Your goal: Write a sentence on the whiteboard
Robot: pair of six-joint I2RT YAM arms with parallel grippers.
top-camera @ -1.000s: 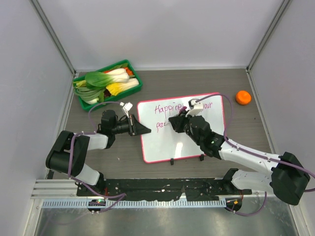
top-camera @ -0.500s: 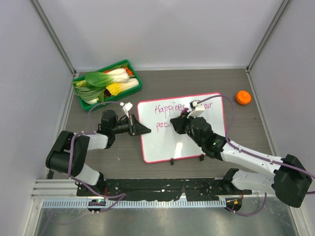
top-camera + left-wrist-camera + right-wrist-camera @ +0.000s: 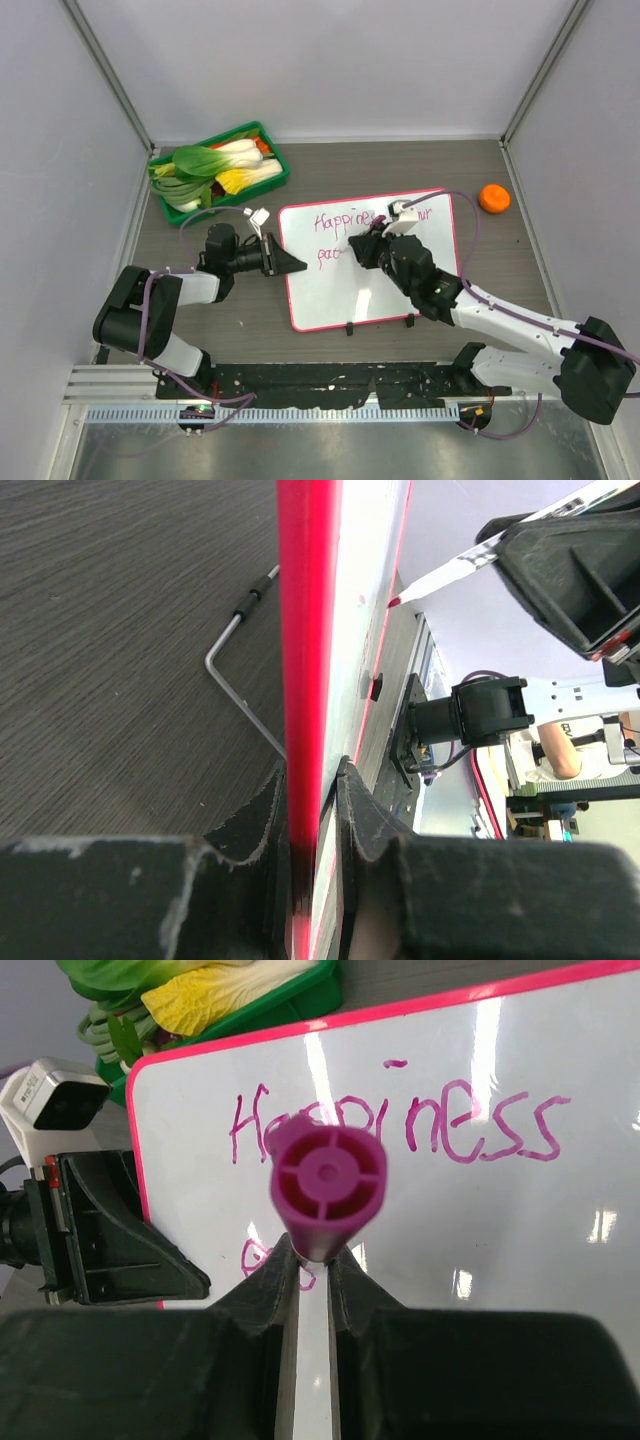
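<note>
The whiteboard (image 3: 330,295) stands propped on the table, and the writing is partway done, to judge by how much of its face is bare. The step in hand looks like the second line, begun under the left end of the first.

The right arm (image 3: 500,320) reaches in from the whiteboard's lower right corner, stretched long and low across its face, wrist turned toward the board. The left arm (image 3: 170,290) is folded at the board's left side, forearm level and pointing at the left edge.

The left gripper (image 3: 310,780) is clamped on the whiteboard's pink-red frame at that left edge, steadying it. The right gripper (image 3: 308,1260) is closed tight on a purple marker (image 3: 327,1175), whose butt end faces the wrist camera.

The sentence (image 3: 450,1130) reads "Happiness" along the board's top, with more words to its right hidden by the arm in the overhead view; a few letters sit below its start.

The marker's tip (image 3: 392,602) is at the board's surface; contact cannot be told. The next move likely calls for light, even pressure and small rightward strokes while the left grip holds firm.
</note>
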